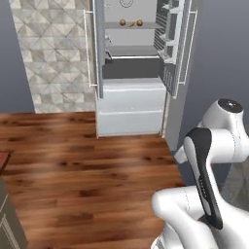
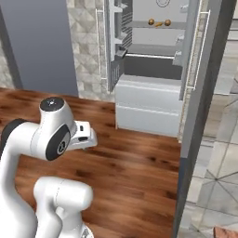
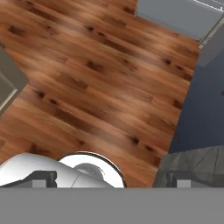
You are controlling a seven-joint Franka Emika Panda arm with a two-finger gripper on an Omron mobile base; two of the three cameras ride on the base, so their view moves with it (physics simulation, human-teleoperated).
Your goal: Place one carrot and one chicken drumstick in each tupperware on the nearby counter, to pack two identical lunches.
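1. Hanging folded over the base, the pincer (image 3: 111, 181) looks down at bare wood floor (image 3: 100, 78) — its two dark tips stand far apart at the bottom of the hand view, released, nothing between them.
2. Step in hand, as I judge it: approach the open fridge (image 1: 131, 63) to fetch food. Nothing looks packed yet; no tupperware in sight from here.
3. Task's things: on an upper fridge shelf (image 1: 131, 25) sit small brownish-orange items (image 1: 130, 22), also seen in the right base view (image 2: 159, 22). Too small to tell carrot from drumstick with certainty.
4. To do it well — drive closer and square to the fridge before unfolding the arm; keep the pincer wide until it is level with that shelf; take one item at a time.
5. Edges: both fridge doors (image 1: 176, 44) stand open and flank the opening, so the reach is a narrow lane. The white lower drawers (image 1: 131, 107) jut below the shelves.
6. Open room: the floor between base and fridge is broad. A dark grey panel (image 2: 200, 116) stands close on the right; a cabinet corner (image 1: 7, 214) sits near on the left.
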